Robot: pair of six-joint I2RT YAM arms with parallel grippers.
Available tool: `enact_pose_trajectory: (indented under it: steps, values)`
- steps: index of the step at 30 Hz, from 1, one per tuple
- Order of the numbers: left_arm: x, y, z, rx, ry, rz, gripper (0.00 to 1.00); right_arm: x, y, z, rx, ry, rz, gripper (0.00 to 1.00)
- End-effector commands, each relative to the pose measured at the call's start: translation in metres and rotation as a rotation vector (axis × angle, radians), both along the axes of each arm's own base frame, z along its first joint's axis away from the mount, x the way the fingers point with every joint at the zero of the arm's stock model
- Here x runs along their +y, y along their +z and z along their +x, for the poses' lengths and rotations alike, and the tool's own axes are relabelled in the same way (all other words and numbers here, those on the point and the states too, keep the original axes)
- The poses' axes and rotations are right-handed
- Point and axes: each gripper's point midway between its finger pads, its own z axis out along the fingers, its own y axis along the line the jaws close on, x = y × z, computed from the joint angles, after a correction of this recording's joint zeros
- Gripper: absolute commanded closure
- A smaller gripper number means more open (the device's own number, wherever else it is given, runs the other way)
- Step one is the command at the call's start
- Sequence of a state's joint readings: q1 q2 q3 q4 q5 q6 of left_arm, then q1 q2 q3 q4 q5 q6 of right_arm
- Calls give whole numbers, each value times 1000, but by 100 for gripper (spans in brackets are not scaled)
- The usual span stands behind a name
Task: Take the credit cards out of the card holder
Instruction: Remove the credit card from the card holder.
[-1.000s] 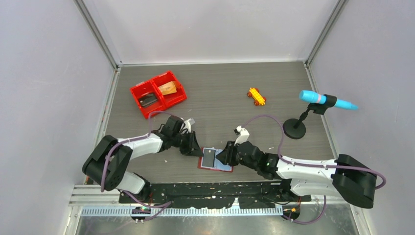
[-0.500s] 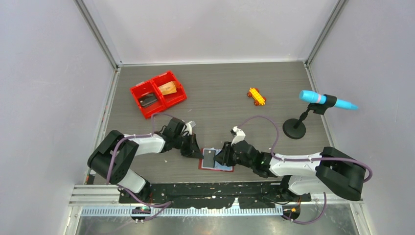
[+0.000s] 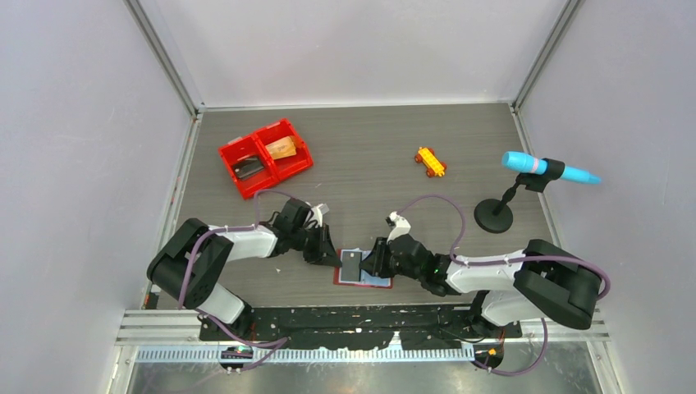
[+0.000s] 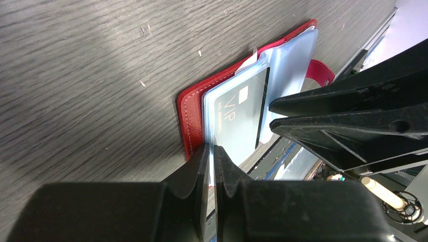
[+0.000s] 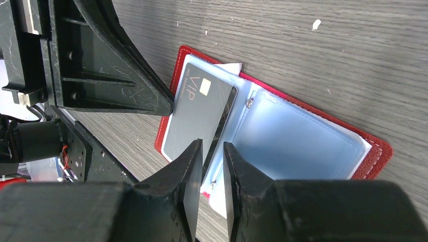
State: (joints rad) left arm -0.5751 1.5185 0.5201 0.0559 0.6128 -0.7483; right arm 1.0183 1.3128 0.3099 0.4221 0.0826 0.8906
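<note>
The dark red card holder [image 3: 338, 277] lies open near the table's front edge, pale blue sleeves up. It also shows in the left wrist view [image 4: 194, 108] and the right wrist view [image 5: 374, 154]. A dark grey VIP credit card [image 3: 351, 264] lies flat inside the left sleeve. No orange-yellow card shows. My left gripper [image 3: 332, 256] [image 4: 211, 151] is shut on the sleeve's near edge. My right gripper [image 3: 374, 263] [image 5: 212, 150] has its jaws narrowly apart, one each side of the card's edge.
A bright red two-compartment bin [image 3: 265, 158] stands at the back left. An orange-yellow toy vehicle [image 3: 429, 161] sits at the back right. A blue microphone [image 3: 546, 170] on a black stand [image 3: 494, 217] is at the right. A black rail [image 3: 353, 316] runs along the near edge.
The right gripper has moved left, closer onto the card holder and the card. The left gripper has shifted slightly right to the holder's left edge. The card holder stays put.
</note>
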Motion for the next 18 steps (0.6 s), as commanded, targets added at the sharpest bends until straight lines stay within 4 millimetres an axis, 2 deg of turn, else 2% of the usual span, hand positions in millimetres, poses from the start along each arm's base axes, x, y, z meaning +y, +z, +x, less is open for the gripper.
enact_pose_trajectory:
  steps: [1, 18]
  values:
    - [4, -9, -5, -9, -19, 24, 90, 7, 5, 4, -13, 2, 46, 71]
    - [4, -10, -5, -7, -19, 34, 90, 11, -5, 2, 16, 20, 36, 73]
